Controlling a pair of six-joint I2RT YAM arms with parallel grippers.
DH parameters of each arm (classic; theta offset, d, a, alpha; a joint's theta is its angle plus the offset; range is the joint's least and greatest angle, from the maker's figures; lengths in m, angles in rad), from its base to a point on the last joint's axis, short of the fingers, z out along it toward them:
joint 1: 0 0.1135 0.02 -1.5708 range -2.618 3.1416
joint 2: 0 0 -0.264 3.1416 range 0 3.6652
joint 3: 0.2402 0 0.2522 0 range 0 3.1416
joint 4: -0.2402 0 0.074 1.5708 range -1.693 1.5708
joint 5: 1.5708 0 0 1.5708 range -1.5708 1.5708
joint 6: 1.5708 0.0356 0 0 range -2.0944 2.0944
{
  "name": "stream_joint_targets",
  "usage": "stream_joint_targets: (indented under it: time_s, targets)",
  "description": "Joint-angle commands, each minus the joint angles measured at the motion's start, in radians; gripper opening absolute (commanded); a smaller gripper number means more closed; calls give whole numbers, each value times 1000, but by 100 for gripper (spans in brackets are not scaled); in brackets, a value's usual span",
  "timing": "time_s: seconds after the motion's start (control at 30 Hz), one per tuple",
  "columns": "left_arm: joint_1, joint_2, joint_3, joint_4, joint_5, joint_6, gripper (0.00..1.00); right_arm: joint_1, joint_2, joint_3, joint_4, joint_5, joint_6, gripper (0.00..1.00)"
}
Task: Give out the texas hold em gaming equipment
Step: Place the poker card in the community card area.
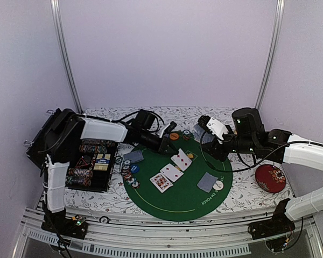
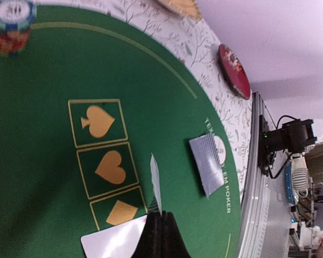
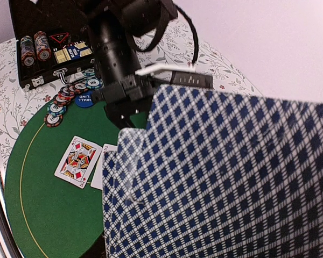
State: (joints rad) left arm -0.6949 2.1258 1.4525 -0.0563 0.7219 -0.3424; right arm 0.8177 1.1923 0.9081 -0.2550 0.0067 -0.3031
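My left gripper (image 1: pixel 169 144) is shut on one playing card (image 2: pixel 155 180), seen edge-on, just above the green mat (image 1: pixel 177 207). It holds the third face-up card (image 2: pixel 112 242). Two face-up cards (image 1: pixel 171 172) lie in a row on the mat. My right gripper (image 1: pixel 203 129) is part open around a deck of blue-backed cards (image 3: pixel 220 177) held over the mat's far side; the deck hides its fingers in the right wrist view. A face-down card pile (image 1: pixel 207 181) lies on a white disc (image 1: pixel 219 185). Poker chips (image 1: pixel 128 173), a blue disc (image 1: pixel 134 168) and an orange disc (image 1: pixel 174 136) sit on the mat.
An open black case (image 1: pixel 91 164) with chip rows stands at the left. A red round dish (image 1: pixel 270 178) sits at the right on the flowered cloth. More face-down cards (image 1: pixel 133 156) lie at the mat's left edge. A chip stack (image 2: pixel 11 24) stands near the left gripper.
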Motion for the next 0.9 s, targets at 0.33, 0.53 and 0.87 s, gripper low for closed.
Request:
stream_joint_targets:
  time_s: [0.33, 0.53, 0.87]
  targets:
    - [-12, 215, 233, -250, -131, 94, 0, -4, -25, 3, 10, 3, 7, 44]
    - [-18, 230, 253, -308, -183, 110, 0, -5, -30, 1, 7, 3, 9, 44]
    - [-18, 237, 244, -318, -189, 79, 3, -4, -29, 1, 10, 0, 12, 44]
